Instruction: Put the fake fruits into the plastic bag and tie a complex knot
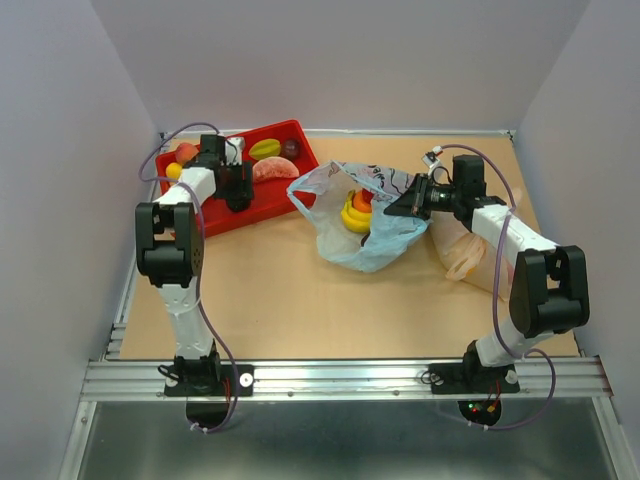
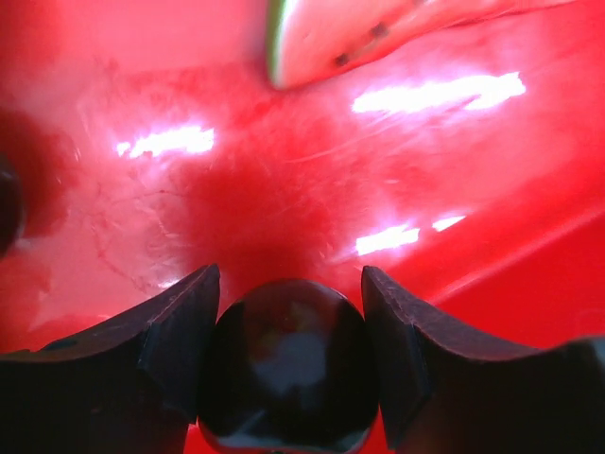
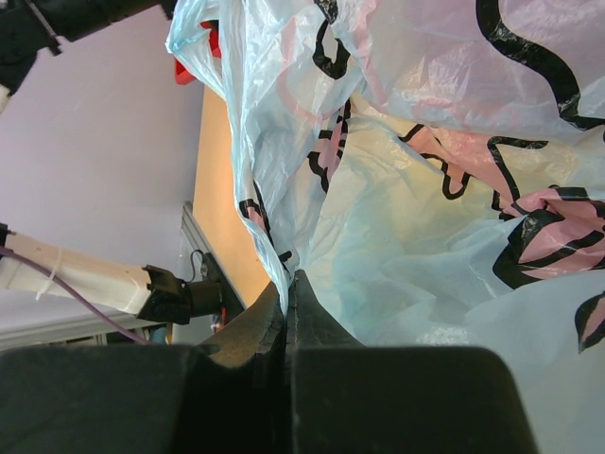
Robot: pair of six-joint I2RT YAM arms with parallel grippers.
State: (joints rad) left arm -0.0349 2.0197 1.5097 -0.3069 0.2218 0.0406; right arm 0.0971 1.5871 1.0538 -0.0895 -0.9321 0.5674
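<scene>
Straddling a dark plum [image 2: 284, 369] with the left gripper [image 2: 290, 276], low in the red tray [image 2: 284, 170] at ten o'clock on the table [image 1: 280, 290]. Jaws part-way apart, one pad on each side of the plum, at or almost at its skin; cannot tell whether a real pinch is made. Melon slice [image 2: 359, 38] at one to two o'clock from the plum, apart from it.

Pinching the rim of the plastic bag [image 1: 372, 248] with the right gripper [image 3: 286, 288], jaws fully together on the film, holding the mouth up and open just past table centre, toward one o'clock. Inside the bag already: a banana bunch [image 1: 354, 216] and an orange [image 1: 362, 198].

Likely trouble from here: round, glossy plum squirting out toward six o'clock if squeezed off-centre or lifted before the grip is firm, then rolling across the tray. Could also lose the thin film from the right pinch, letting the mouth sag shut before the drop or tipping the fruit out.
</scene>
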